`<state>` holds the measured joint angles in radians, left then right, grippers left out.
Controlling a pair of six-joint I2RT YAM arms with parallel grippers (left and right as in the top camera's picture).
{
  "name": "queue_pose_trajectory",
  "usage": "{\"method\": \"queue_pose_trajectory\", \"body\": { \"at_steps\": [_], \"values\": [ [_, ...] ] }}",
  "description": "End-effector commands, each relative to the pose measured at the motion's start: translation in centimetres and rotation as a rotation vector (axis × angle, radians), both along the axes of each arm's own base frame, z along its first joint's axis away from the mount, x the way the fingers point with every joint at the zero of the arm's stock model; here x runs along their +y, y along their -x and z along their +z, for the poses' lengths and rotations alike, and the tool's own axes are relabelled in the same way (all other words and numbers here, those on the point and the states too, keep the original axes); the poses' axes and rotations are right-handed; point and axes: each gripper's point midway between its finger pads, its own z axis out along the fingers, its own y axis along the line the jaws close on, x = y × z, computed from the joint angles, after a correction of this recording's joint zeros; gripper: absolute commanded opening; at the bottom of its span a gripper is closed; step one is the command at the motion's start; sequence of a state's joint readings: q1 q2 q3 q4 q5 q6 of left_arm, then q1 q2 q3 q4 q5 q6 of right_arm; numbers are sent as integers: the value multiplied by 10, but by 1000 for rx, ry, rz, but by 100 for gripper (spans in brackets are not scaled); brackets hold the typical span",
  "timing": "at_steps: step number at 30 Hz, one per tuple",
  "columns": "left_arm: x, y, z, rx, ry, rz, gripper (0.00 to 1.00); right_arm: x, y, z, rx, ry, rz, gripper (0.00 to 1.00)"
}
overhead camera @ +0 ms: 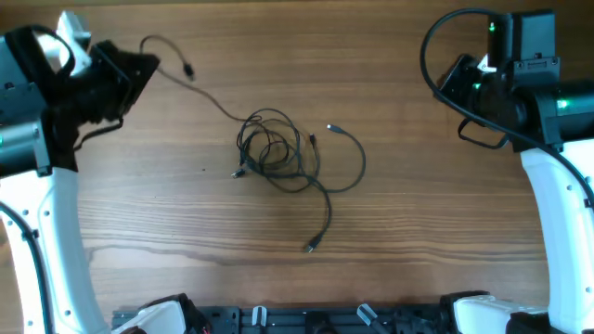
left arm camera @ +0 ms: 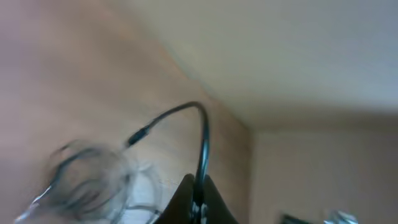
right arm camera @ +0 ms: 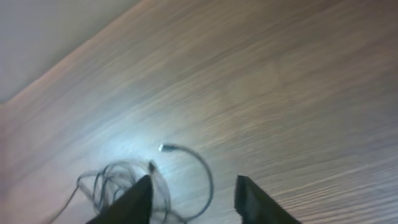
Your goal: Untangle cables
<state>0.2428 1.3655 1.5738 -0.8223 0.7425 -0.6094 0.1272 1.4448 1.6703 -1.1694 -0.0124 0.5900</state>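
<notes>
Middle: you have the cables [overhead camera: 278, 153] bunched at the centre of the table [overhead camera: 418, 213].
Left: one strand [left arm camera: 203, 140] reaches your left gripper [overhead camera: 147, 57], behind-left of the bunch.
Right: your right gripper [overhead camera: 447, 79] sits behind-right, well apart from it.

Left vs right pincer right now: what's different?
The left pincer is shut on a cable; the right pincer is open with nothing between its fingers. The left pincer's cable runs down to the tangle; no cable reaches the right pincer. Shared: both sit off to the sides, apart from the tangle in the middle.
</notes>
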Motion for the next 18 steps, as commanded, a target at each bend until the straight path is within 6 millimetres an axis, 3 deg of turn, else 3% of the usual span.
{"method": "queue_pose_trajectory", "body": {
  "at_steps": [1,3,6,10,12,14,18],
  "values": [
    [-55,23,68,-219,164,-308,4,50,4,-12,14,-113,331,52],
    [-73,33,106,-319,222,-380,4,85,6,-23,18,-194,528,59],
    [-92,47,150,-438,277,-435,4,122,10,-40,65,-268,663,65],
    [-96,66,207,-580,385,-463,4,171,20,-71,153,-278,793,72],
    [-96,72,220,-604,421,-469,4,195,23,-81,158,-273,852,79],
    [-95,72,220,-580,444,-464,4,219,25,-86,136,-270,912,85],
    [-91,63,210,-518,462,-430,4,235,29,-84,105,-268,956,94]
  ]
}}
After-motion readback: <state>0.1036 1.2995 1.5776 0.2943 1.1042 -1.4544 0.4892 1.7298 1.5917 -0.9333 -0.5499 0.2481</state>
